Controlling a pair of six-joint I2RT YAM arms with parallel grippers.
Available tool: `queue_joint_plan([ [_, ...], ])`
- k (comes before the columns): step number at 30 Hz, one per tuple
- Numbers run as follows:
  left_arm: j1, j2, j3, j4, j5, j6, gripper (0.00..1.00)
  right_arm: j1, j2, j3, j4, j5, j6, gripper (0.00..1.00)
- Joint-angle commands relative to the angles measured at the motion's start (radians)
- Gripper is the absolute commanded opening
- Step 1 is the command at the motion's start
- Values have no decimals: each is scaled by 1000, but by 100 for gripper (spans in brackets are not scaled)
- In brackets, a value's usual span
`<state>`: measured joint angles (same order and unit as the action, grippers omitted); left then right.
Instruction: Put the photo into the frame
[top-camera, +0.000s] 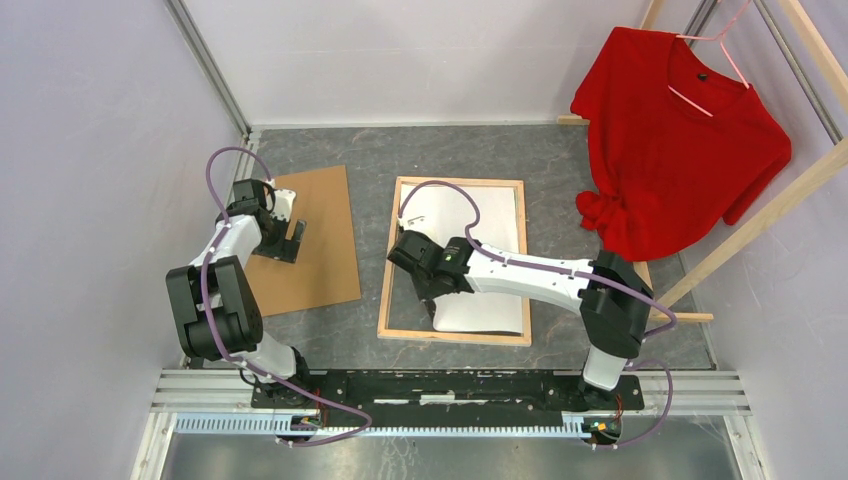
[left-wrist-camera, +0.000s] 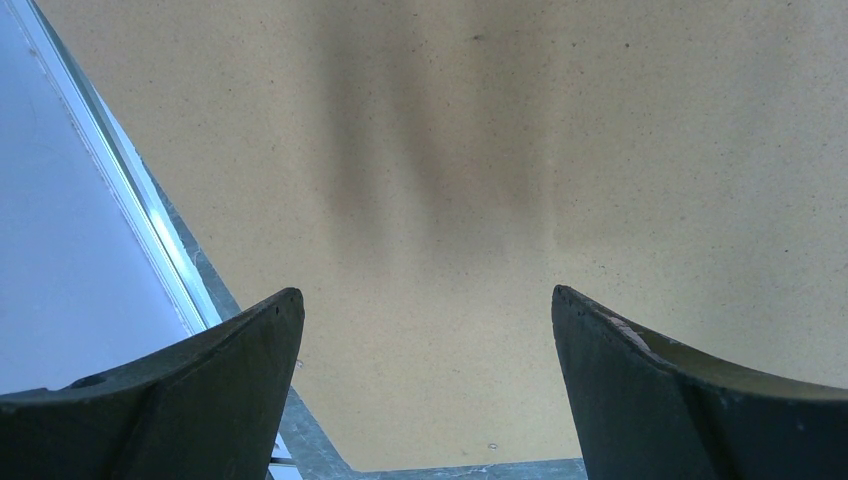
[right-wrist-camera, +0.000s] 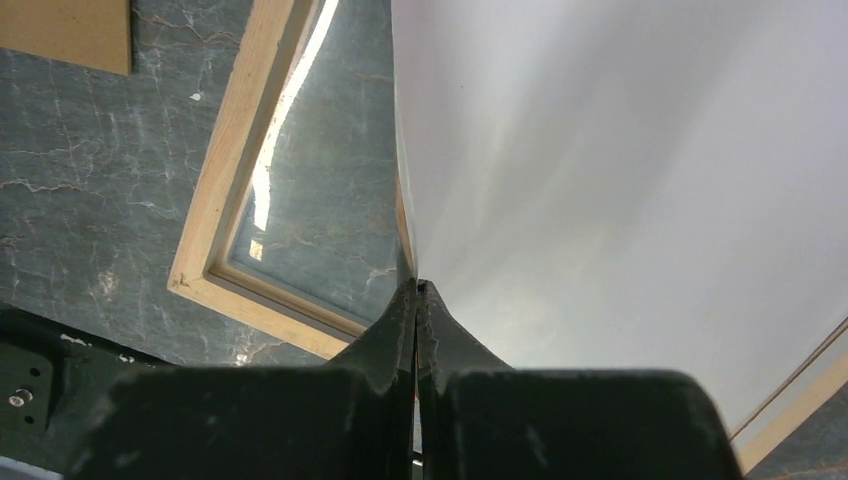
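The frame (top-camera: 455, 337) lies flat mid-table with its bare light-wood reverse up; its near left corner (right-wrist-camera: 215, 190) shows in the right wrist view. The photo (top-camera: 490, 215) lies inside it, white reverse up, towards the right side. My right gripper (top-camera: 430, 300) is shut on the photo's left edge near the near corner, and that edge runs straight into the closed fingertips (right-wrist-camera: 416, 285) with the sheet (right-wrist-camera: 620, 180) lifted slightly there. My left gripper (top-camera: 290, 240) hangs open just above the brown hardboard sheet (top-camera: 320, 250), its jaws (left-wrist-camera: 428, 292) wide apart with nothing between them.
A glass pane (right-wrist-camera: 320, 200) shows in the uncovered left strip of the frame. A red sweater (top-camera: 680, 140) hangs from a wooden clothes rack (top-camera: 760, 215) at the back right. Walls close in the left side and the back.
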<state>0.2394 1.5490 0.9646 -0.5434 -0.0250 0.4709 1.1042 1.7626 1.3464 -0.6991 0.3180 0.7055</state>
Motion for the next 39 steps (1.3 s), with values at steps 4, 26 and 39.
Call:
queue_joint_plan([
  [4,-5,-30,28,2,-7,29,100,4,-33,17,24,12,3,12],
  [26,-5,-46,12,-22,2,66,100,-6,-88,-29,239,-110,-93,98],
  [39,44,-3,80,-36,3,61,100,-70,-41,28,353,-232,-141,93],
])
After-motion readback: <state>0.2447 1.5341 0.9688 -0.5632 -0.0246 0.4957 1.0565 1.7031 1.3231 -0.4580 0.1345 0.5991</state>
